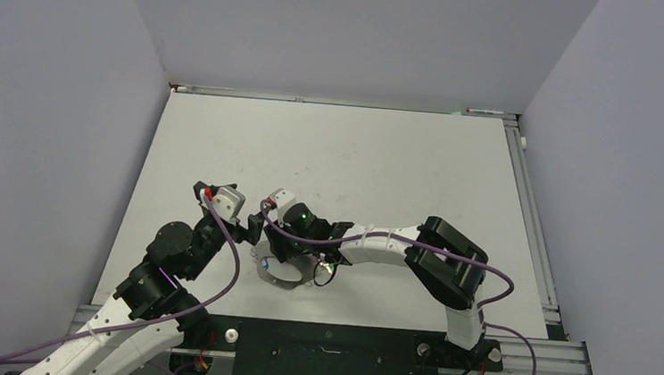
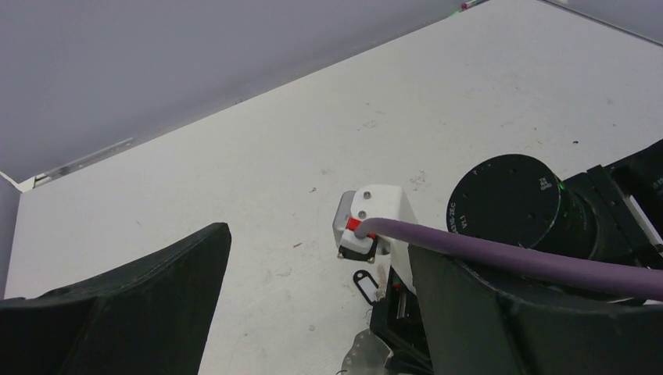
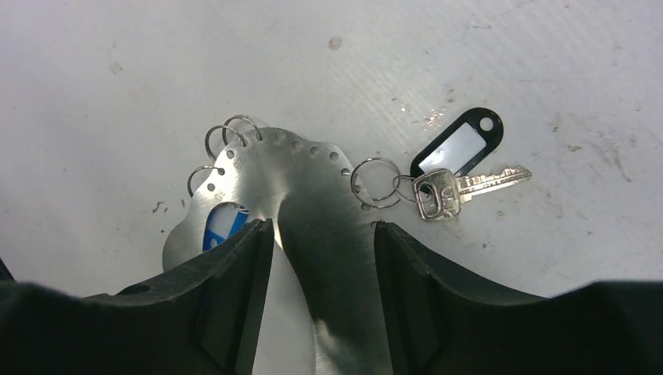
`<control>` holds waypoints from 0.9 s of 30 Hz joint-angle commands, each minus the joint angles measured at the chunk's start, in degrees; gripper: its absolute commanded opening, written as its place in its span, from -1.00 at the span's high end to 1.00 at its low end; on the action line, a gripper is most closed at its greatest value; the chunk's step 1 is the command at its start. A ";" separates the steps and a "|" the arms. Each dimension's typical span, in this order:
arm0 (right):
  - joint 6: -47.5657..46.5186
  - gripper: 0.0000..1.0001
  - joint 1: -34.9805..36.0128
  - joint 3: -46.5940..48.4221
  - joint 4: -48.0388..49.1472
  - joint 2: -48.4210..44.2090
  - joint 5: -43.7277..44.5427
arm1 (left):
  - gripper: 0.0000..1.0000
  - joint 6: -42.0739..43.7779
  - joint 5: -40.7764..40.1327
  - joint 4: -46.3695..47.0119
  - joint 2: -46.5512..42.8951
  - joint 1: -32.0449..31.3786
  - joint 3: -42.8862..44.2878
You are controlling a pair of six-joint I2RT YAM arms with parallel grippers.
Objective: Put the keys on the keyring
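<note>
The keyring is a flat silver metal plate (image 3: 301,168) with holes along its rim and small split rings (image 3: 231,133) in some of them. It lies on the table (image 3: 117,62). A blue tag (image 3: 223,223) peeks out at its left edge. A silver key (image 3: 461,186) with a black tag (image 3: 457,146) lies to its right, linked to a split ring (image 3: 375,181) at the rim. My right gripper (image 3: 323,226) is open, its jaws apart just over the plate. My left gripper (image 2: 317,242) is open and empty, close beside the right wrist. Green and red tags are not in view.
The right wrist camera block (image 2: 375,219) and its purple cable (image 2: 508,254) fill the space by my left gripper. In the top view both grippers meet over the keyring (image 1: 281,273) near the table's front edge. Grey walls close in the table (image 1: 358,154).
</note>
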 commanded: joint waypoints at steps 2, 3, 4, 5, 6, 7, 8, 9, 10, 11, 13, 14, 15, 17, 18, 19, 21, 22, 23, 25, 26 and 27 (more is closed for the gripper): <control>-2.96 -0.03 1.16 0.43 0.45 -5.54 3.07 | -0.63 -0.06 0.21 1.50 0.61 0.39 -0.18; -3.35 -0.04 1.14 -0.23 0.25 -7.09 4.44 | -0.63 -0.09 0.32 1.50 0.77 0.39 -0.10; -3.81 -0.05 1.13 -0.76 -0.05 -8.60 6.02 | -0.63 -0.13 0.43 1.50 0.84 0.39 -0.09; -4.15 -0.06 1.15 -1.46 -0.19 -10.18 7.15 | -0.63 -0.15 0.51 1.50 0.88 0.39 -0.09; -4.36 -0.06 1.15 -2.35 -0.25 -11.82 7.94 | -0.63 -0.15 0.54 1.50 0.88 0.39 -0.09; -4.55 -0.06 1.17 -3.28 -0.33 -13.43 8.98 | -0.63 -0.15 0.55 1.50 0.94 0.39 -0.09; -4.55 -0.06 1.20 -4.60 -0.31 -15.18 10.10 | -0.64 -0.22 0.48 1.57 0.91 0.43 -0.15; -4.41 -0.06 1.15 -6.03 -0.06 -17.48 10.97 | -0.66 -0.38 0.40 1.70 0.77 0.41 -0.29; -4.13 -0.06 1.08 -7.49 0.52 -18.97 11.91 | -0.69 -0.53 0.38 1.95 0.78 0.46 -0.53; -3.72 -0.06 1.05 -8.93 0.90 -20.37 12.92 | -0.71 -0.76 0.44 2.21 0.66 0.46 -0.71; -2.37 -0.06 1.12 -11.61 1.54 -22.97 15.05 | -0.76 -1.26 1.18 2.67 0.87 0.50 -1.04; -1.59 -0.06 1.19 -13.11 2.08 -24.24 15.98 | -0.78 -1.36 1.51 2.77 1.19 0.48 -1.12; -0.58 -0.06 1.28 -14.87 2.69 -25.50 17.08 | -0.81 -1.77 1.63 2.80 1.60 0.47 -1.14; 1.89 -0.06 1.30 -19.44 4.05 -28.34 19.72 | -0.87 -2.79 1.83 2.91 2.81 0.50 -1.10; 3.10 -0.06 1.26 -20.92 4.91 -29.81 20.98 | -0.89 -3.02 2.05 2.80 3.44 0.48 -0.95; 4.27 -0.06 1.22 -23.39 5.60 -31.28 22.42 | -0.91 -3.09 2.26 2.62 4.09 0.47 -0.70; 5.79 -0.06 1.28 -27.14 6.97 -34.46 25.84 | -0.94 -3.33 2.11 2.48 5.06 0.52 -0.39; 6.38 -0.06 1.30 -28.63 7.20 -36.11 27.27 | -0.98 -3.46 1.74 2.43 5.50 0.62 -0.36; 6.72 -0.06 1.30 -30.03 7.14 -37.73 28.96 | -0.93 -3.68 1.06 2.32 5.85 0.71 -0.23; 7.39 -0.06 1.30 -32.41 6.53 -41.34 32.35 | -0.92 -4.41 -1.84 1.72 6.77 0.87 0.26; 7.92 -0.06 1.30 -33.40 6.01 -43.45 34.27 | -0.92 -4.60 -3.83 1.47 7.06 0.85 0.57; 8.74 -0.06 1.36 -34.15 5.17 -45.52 36.02 | -0.92 -4.84 -5.96 1.11 7.34 0.91 0.87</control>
